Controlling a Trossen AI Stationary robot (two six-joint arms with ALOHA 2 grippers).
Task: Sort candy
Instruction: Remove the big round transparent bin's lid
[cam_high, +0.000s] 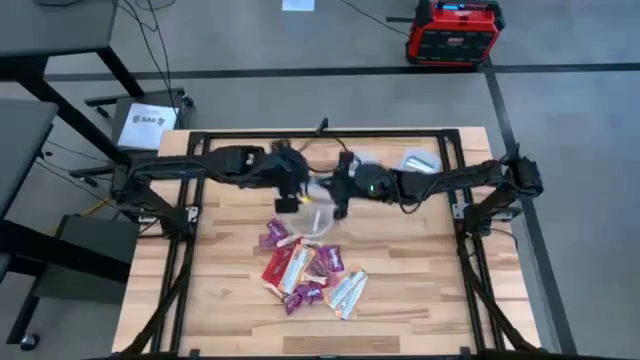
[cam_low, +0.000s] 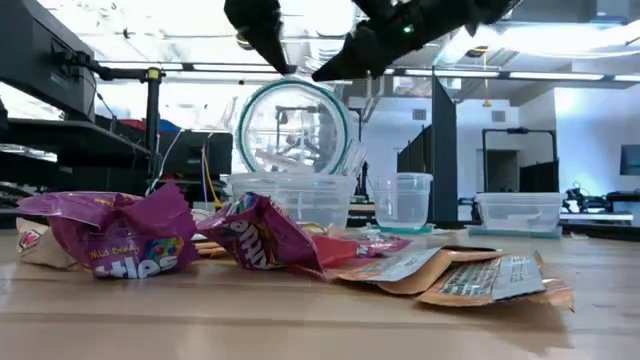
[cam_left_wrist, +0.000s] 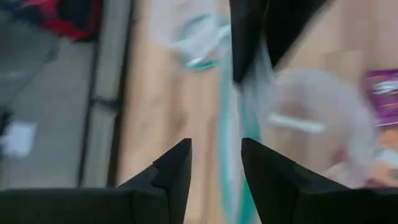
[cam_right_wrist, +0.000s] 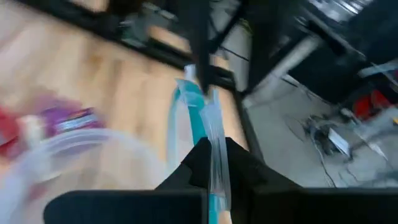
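High view first: both arms meet over the middle of the desk (cam_high: 420, 290), toward the far edge. Between them they're lifting a clear round lid (cam_low: 295, 128) with a teal rim, tipped up on its side above the wood.

The right gripper (cam_right_wrist: 211, 163) is pinched shut on that rim; its wrist view shows the fingers (cam_right_wrist: 239, 163) clamped on the thin clear plastic and teal edge. The left gripper (cam_left_wrist: 216, 162) sits right by the same rim, with the teal edge running through the gap. Its fingers (cam_left_wrist: 177, 168) look partly open. I honestly can't tell if they're touching it or have any hold on it.

The candy (cam_high: 310, 270) is all in one loose heap near the middle of the desk, a bit toward the near edge. There are magenta packets, a red one, orange-white bars and pale silvery wrappers, some overlapping. The low view shows them flat on the wood in front of a tub (cam_low: 290, 197) and a small cup (cam_low: 400, 200). Another open tub (cam_low: 518, 212) sits well off to the side.

Progress-wise, I'd say the sorting hasn't really started. No sweet is clearly inside any container, and the pile looks untouched. This looks like container prep, so basically every piece is still left to pick and sort.
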